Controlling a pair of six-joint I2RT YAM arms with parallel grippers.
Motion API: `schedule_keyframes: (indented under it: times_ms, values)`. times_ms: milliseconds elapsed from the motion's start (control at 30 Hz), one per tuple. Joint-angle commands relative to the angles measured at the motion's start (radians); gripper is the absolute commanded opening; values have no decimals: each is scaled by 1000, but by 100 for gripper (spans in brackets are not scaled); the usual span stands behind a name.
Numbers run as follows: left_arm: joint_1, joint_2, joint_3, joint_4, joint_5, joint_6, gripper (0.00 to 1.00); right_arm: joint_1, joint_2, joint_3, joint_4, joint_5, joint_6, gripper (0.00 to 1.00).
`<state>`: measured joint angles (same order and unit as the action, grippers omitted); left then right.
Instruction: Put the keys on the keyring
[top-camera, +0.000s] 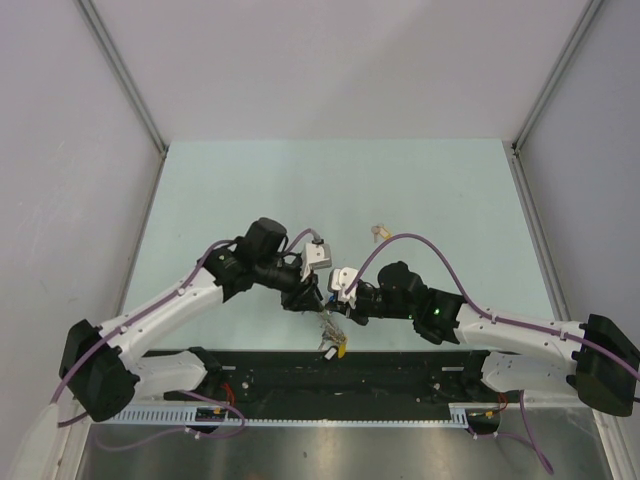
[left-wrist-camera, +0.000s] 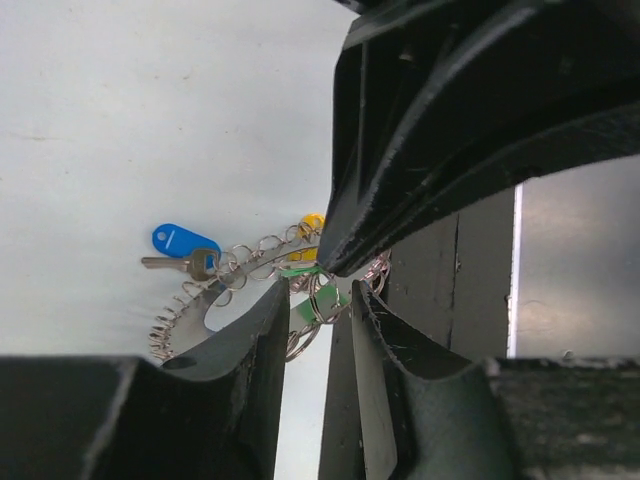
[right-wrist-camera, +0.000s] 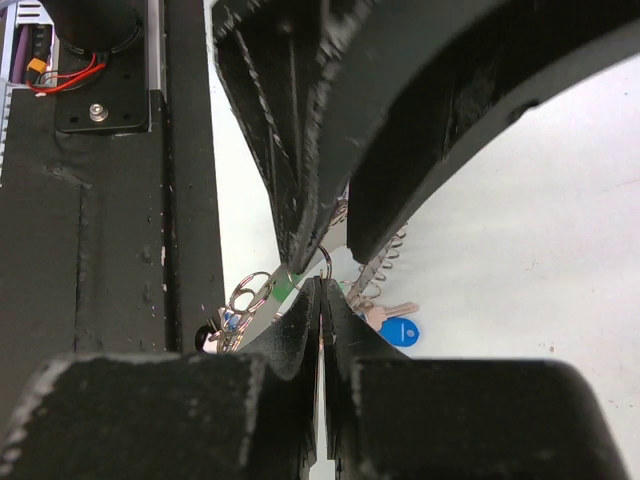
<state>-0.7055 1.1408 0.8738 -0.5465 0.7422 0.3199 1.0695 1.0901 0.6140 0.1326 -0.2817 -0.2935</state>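
Note:
The keyring (top-camera: 330, 335), a bundle of grey keys and small rings with a blue tag (left-wrist-camera: 185, 240) and a yellow head (left-wrist-camera: 312, 223), hangs between my two grippers at the table's near edge. My right gripper (right-wrist-camera: 322, 283) is shut on a thin wire ring (right-wrist-camera: 325, 262) of the bundle. My left gripper (left-wrist-camera: 320, 290) is open, its fingers (right-wrist-camera: 300, 200) either side of that ring. A green key head (left-wrist-camera: 322, 305) shows just past the left fingertips. A small yellow-orange key (top-camera: 378, 232) lies alone on the table, farther back.
The pale table (top-camera: 330, 180) has grey walls on three sides. The black base rail (top-camera: 400, 375) runs along the near edge just under the bundle and shows in the right wrist view (right-wrist-camera: 120, 250). Purple cables loop over both arms.

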Motion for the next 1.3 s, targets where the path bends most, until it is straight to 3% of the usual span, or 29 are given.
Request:
schedule_keyframes:
  times_ms: [0, 300, 767, 967, 1267]
  values:
    - [3, 36, 53, 19, 48, -81, 35, 3, -12, 43, 19, 6, -18, 0]
    - [1, 100, 73, -18, 80, -93, 19, 3, -12, 43, 13, 12, -18, 0]
    - [1, 129, 79, -56, 117, -81, 19, 3, -16, 43, 13, 24, -18, 0]
    - [3, 117, 82, -53, 118, -85, 0, 3, -24, 43, 13, 33, -18, 0]
    - [60, 54, 162, -85, 86, -64, 0, -28, -68, 67, 10, 62, -4, 0]
